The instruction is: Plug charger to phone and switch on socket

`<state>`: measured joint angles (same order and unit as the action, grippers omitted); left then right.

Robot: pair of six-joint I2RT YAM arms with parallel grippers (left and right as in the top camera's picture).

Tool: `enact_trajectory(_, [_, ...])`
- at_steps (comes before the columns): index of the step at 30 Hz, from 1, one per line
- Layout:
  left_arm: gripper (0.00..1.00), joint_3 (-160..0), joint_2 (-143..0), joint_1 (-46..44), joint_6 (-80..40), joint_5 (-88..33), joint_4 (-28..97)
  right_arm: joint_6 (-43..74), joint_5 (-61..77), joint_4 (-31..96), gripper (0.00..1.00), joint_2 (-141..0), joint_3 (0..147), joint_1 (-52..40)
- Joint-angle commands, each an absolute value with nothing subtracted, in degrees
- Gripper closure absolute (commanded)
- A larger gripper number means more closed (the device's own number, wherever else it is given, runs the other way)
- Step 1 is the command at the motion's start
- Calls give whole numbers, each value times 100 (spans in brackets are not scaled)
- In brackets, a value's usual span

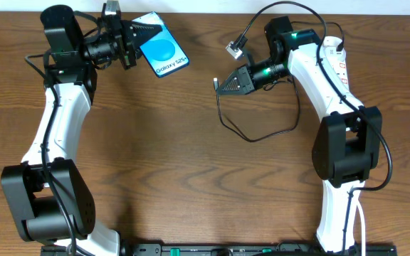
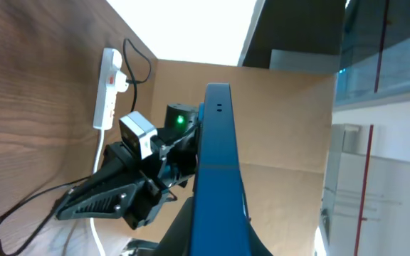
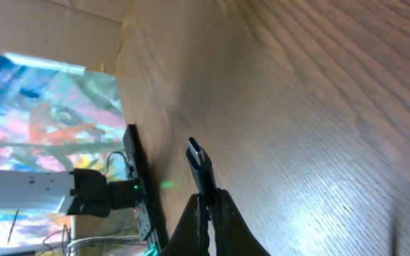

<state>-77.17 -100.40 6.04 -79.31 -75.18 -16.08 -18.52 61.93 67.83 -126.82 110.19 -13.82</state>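
Charger (image 3: 200,165) tip in right hand (image 3: 206,203)

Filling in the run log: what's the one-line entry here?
left hand: shut on phone | right hand: shut on charger tip | not yet plugged in

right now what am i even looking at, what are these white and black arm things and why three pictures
Two robot arms at a wooden table. The overhead view looks down from a fixed camera; the other two come from cameras on each wrist. The left gripper is shut on the phone, holding it on edge, so its wrist view shows the thin blue side. The right gripper is shut on the charger, with the connector tip poking out past its fingers. The white socket lies beside the right arm.
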Motion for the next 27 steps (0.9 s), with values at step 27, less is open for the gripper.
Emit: enact_trajectory(27, [93, -7741, -11004, 668, -5426, -9013, -1592, 1503, 934, 5566, 99, -12608, 10287, -3013])
